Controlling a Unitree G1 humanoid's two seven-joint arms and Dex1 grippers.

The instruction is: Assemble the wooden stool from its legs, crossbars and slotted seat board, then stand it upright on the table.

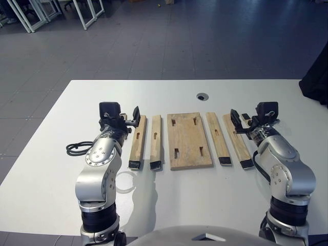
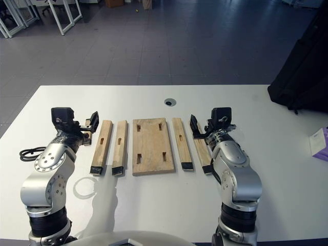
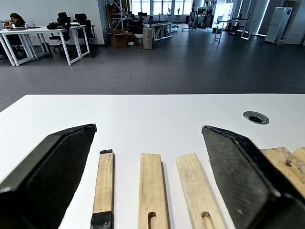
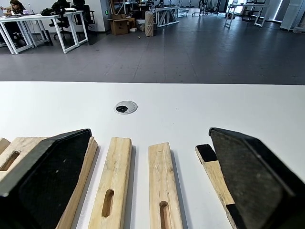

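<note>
A: Nearest in?
B: Pale ring [image 2: 75,187] lying flat on the white table [image 1: 46,174] by the left arm; black cable [image 1: 77,148] coiling further left.
A: Stool parts?
B: Seat board [image 1: 189,139] lying flat mid-table, unjoined. Outer left leg [image 1: 138,141] and inner left leg [image 1: 156,139] lying on one side, inner right leg [image 1: 217,136] and outer right leg [image 1: 238,146] on the other. Left crossbar [image 3: 104,183] and right crossbar [image 4: 214,174] lying outermost.
A: Grippers?
B: Left gripper [image 3: 147,130] held well up by the outer left leg's far end, fingers spread, holding nothing. Right gripper [image 4: 150,131] doing likewise at the outer right leg.
A: Beyond?
B: Round cable port [image 1: 203,96] sitting past the board.
</note>
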